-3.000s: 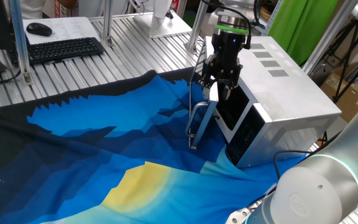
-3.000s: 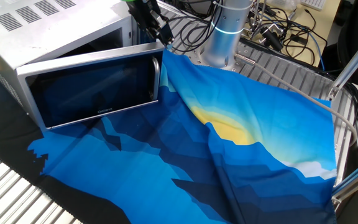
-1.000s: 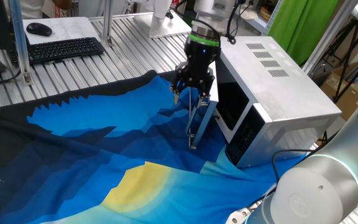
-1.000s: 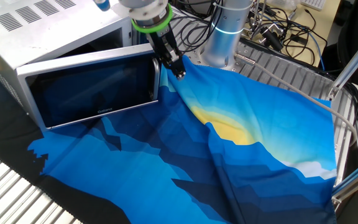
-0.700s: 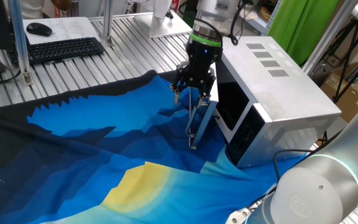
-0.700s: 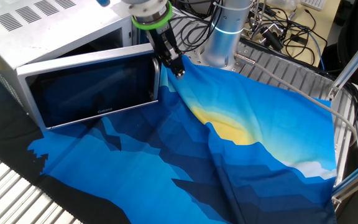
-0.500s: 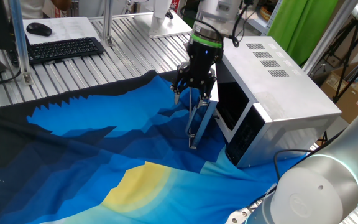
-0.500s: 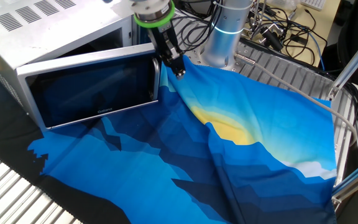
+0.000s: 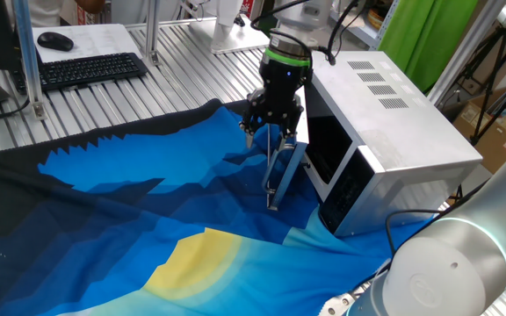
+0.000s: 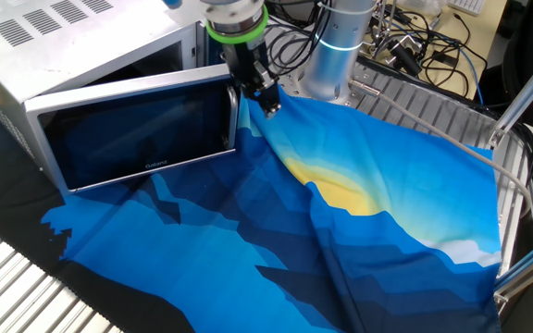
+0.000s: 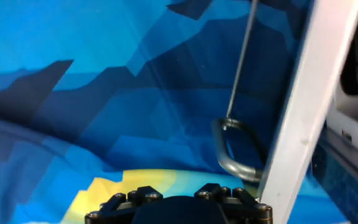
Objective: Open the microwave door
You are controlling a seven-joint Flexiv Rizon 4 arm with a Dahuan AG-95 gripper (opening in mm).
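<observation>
The silver-grey microwave (image 9: 393,114) stands at the right, and at the top left in the other fixed view (image 10: 54,37). The microwave door (image 10: 137,134) hangs swung wide open, edge-on in one fixed view (image 9: 288,171). Its curved silver handle (image 10: 235,116) is on the free edge and shows in the hand view (image 11: 229,152) beside the white door edge (image 11: 316,93). My gripper (image 9: 271,130) hovers just above the door's free end near the handle (image 9: 273,171), and shows in the other fixed view (image 10: 266,100). Its fingers look spread and hold nothing. Their black knuckles show at the bottom of the hand view.
A blue and yellow cloth (image 9: 148,228) covers the table. The dark control panel (image 9: 350,189) faces front. A keyboard (image 9: 90,68) and mouse (image 9: 55,40) lie at the back left. The arm base (image 10: 331,55) and cables (image 10: 415,46) sit behind the door.
Three seconds ago my gripper was higher, by the microwave's top; it has come down to the door's free end. Over the last second it has barely shifted. The door has not moved.
</observation>
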